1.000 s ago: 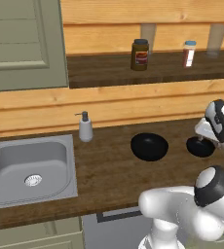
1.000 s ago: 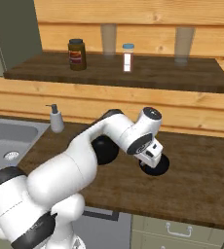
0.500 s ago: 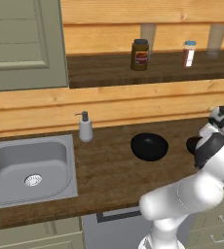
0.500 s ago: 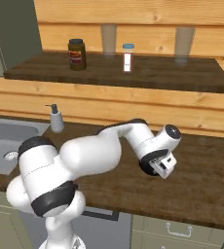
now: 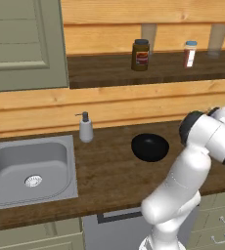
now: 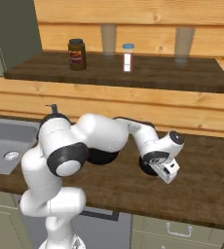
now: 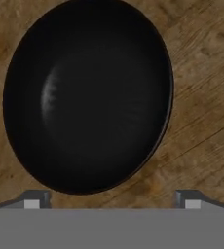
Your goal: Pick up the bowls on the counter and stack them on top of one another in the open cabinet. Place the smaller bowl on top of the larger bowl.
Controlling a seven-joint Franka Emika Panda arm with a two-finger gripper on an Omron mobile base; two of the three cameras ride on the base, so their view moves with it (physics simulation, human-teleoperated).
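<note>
In the hand view the two grey finger tips point(image 7: 33, 200) stand wide apart and hold nothing, and the smaller glossy black round bowl point(image 7: 88, 95) sits open side up on the dark brown wood-grain counter point(image 7: 209, 102) just beyond them, in line with the gap; being round, it points no way. The gripper point(image 6: 163, 171) hangs over that bowl, which sits midway between the counter's front and back edges. Left of it lies the wide glossy black round bowl point(image 5: 150, 147), also open side up, and farther off on the open cabinet's dark shelf board point(image 5: 109, 73) stand a brown jar point(image 5: 141, 54) and a small white bottle with a blue cap point(image 5: 189, 53).
</note>
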